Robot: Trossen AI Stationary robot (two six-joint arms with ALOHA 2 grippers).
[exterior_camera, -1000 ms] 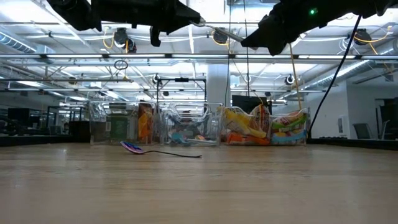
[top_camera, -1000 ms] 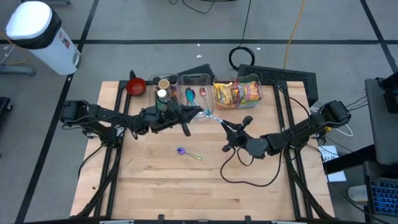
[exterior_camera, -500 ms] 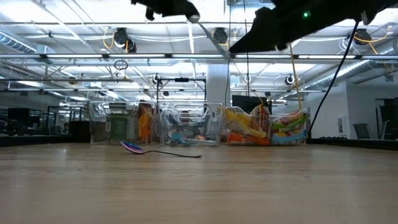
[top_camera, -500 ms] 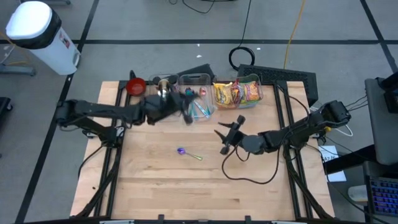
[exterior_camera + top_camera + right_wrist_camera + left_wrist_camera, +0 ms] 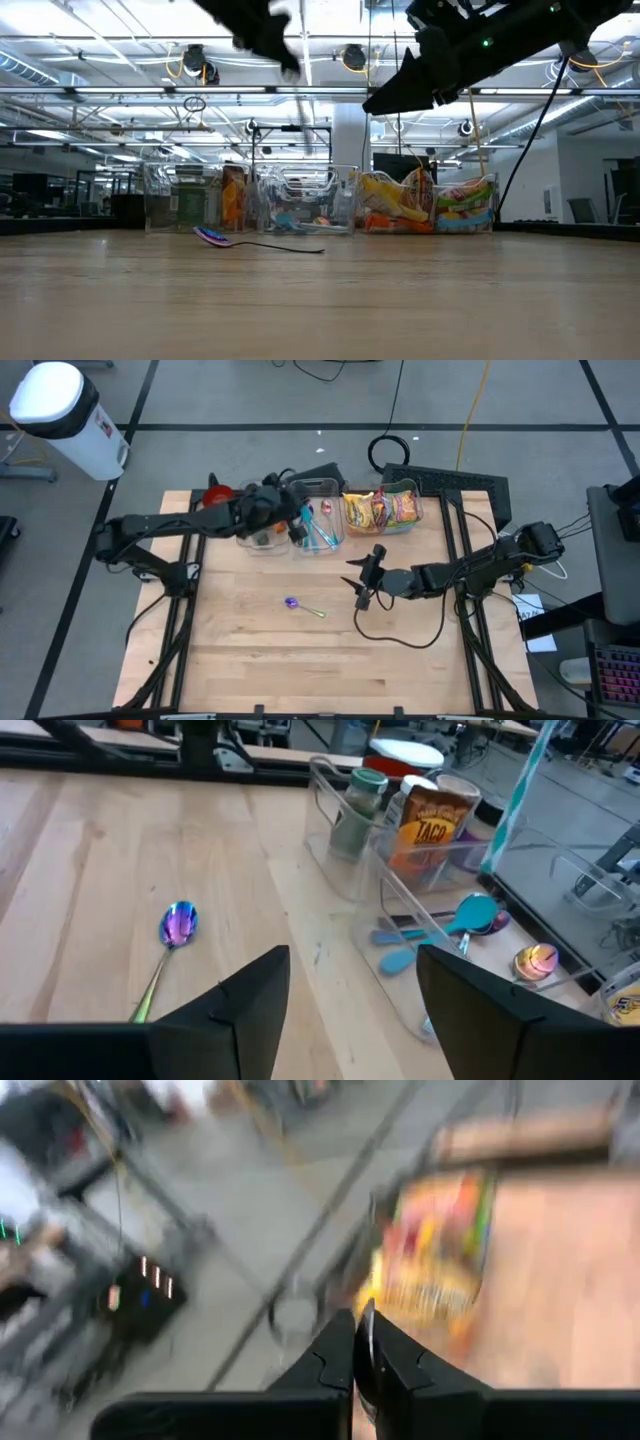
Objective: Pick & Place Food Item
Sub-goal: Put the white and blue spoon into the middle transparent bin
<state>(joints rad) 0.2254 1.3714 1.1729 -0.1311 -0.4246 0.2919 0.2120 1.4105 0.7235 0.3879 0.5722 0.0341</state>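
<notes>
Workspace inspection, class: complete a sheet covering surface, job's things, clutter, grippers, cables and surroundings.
Surface: wooden table.
Job's things: snack packets in a clear bin at the far edge.
Clutter: iridescent spoon lying loose on the table; utensil bin; jar bin; red bowl.
Grippers: left gripper shut, over the bins; right gripper open, holding nothing, above the table's middle.
Cables: black cable looping beneath the right arm.
Surroundings: white bin on the floor.
</notes>
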